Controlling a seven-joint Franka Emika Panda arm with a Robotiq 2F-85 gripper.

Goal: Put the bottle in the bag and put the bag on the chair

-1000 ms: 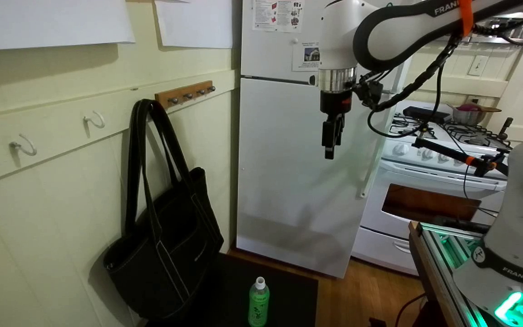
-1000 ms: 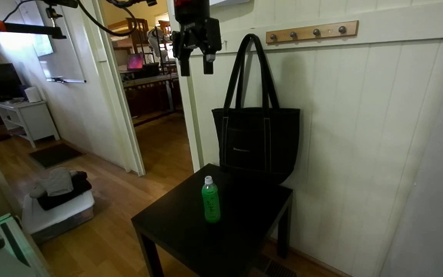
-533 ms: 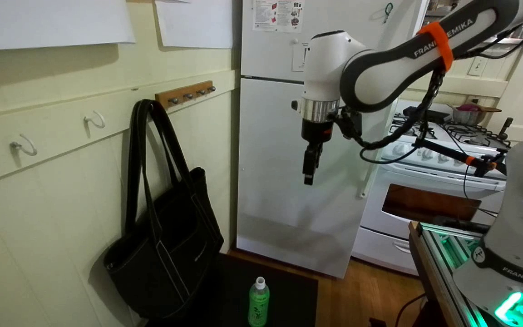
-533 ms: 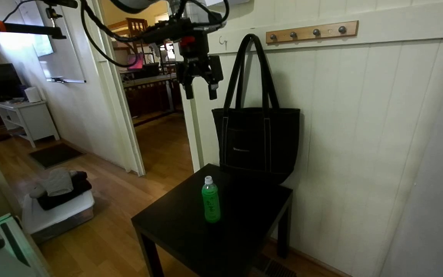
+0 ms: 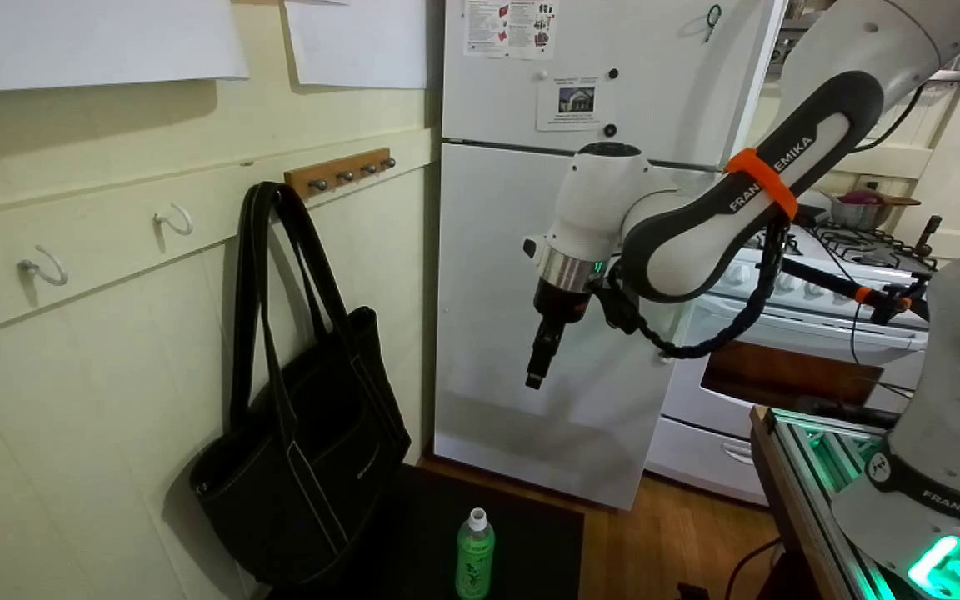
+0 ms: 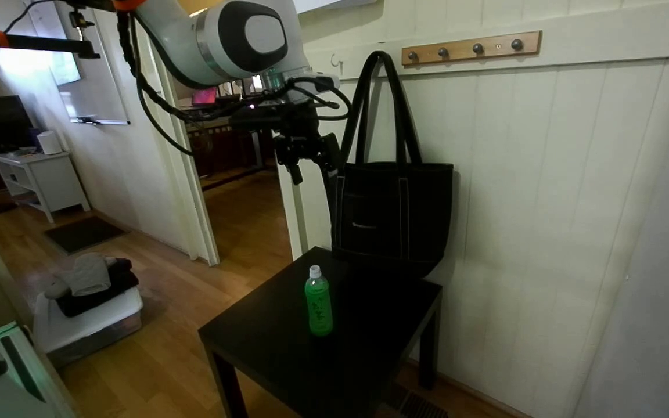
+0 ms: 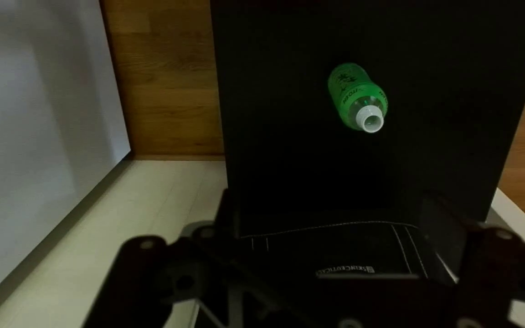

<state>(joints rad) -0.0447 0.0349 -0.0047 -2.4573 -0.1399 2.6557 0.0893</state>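
The small green bottle (image 6: 318, 305) with a white top stands upright on the dark, flat-topped chair (image 6: 265, 325). It also shows in an exterior view (image 5: 474, 557) and in the wrist view (image 7: 353, 93). The black tote bag (image 6: 392, 217) hangs by its long handles against the wall, its bottom at the chair's back edge. Its stitched front shows in the wrist view (image 7: 344, 250). My gripper (image 6: 315, 175) is open and empty, tilted, above the bottle and in front of the bag's handles. In the wrist view the gripper (image 7: 331, 200) has its fingers wide apart.
A white fridge (image 5: 547, 350) stands beside the chair, with the stove (image 5: 788, 350) further on. Wall hooks (image 5: 172, 221) and a wooden peg rack (image 6: 471, 48) are on the wall near the bag. A lidded bin with cloths (image 6: 87, 325) sits on the floor.
The arm has come down and the gripper has tilted, moving lower and closer to the bottle and bag. The bottle, bag and chair have not moved.
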